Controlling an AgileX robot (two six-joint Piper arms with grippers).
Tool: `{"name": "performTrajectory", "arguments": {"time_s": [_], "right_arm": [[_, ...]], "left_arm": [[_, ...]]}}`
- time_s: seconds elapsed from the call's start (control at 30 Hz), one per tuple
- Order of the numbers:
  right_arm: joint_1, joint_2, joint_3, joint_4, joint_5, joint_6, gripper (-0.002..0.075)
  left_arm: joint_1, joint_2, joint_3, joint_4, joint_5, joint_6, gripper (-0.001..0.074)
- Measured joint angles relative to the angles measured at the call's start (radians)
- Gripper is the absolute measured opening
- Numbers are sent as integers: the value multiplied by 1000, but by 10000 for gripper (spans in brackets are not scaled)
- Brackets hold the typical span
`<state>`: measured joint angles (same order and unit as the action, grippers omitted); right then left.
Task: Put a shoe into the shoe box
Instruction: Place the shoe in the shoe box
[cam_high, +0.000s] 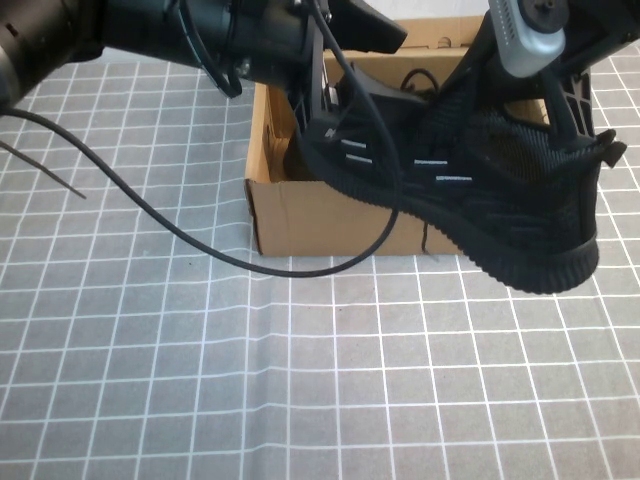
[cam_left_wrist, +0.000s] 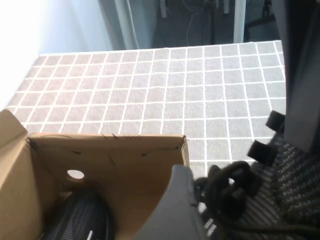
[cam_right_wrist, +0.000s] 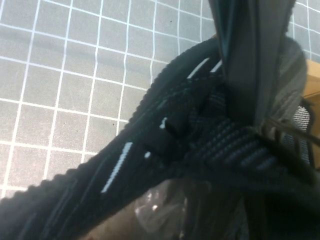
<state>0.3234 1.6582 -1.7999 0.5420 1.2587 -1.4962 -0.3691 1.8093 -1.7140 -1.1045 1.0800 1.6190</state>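
Observation:
The black knit shoe (cam_high: 500, 190) with white dash marks hangs tilted above the front right of the brown cardboard shoe box (cam_high: 320, 215), heel low and outside the front wall, toe over the box. My left gripper (cam_high: 335, 110) reaches in from the back left and is nearly wide open at the shoe's toe end; its grey finger (cam_left_wrist: 175, 205) sits beside the laces (cam_left_wrist: 227, 190). My right gripper (cam_high: 520, 95) comes down from the back right, shut on the shoe's collar, with one finger (cam_right_wrist: 250, 60) against the shoe (cam_right_wrist: 165, 150).
A second matching shoe (cam_left_wrist: 80, 220) lies inside the box, below a wall with a round hole (cam_left_wrist: 75, 174). A black cable (cam_high: 180, 235) loops from the left arm across the checked grey mat (cam_high: 300, 380). The mat lies in front and to the left.

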Motion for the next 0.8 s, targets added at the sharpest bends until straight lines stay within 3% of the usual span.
{"name": "performTrajectory", "arguments": {"time_s": [0.8], "right_arm": [[0, 4, 0, -28, 17, -34, -6]], "left_arm": [[-80, 115, -7, 5, 38, 4, 559]]}}
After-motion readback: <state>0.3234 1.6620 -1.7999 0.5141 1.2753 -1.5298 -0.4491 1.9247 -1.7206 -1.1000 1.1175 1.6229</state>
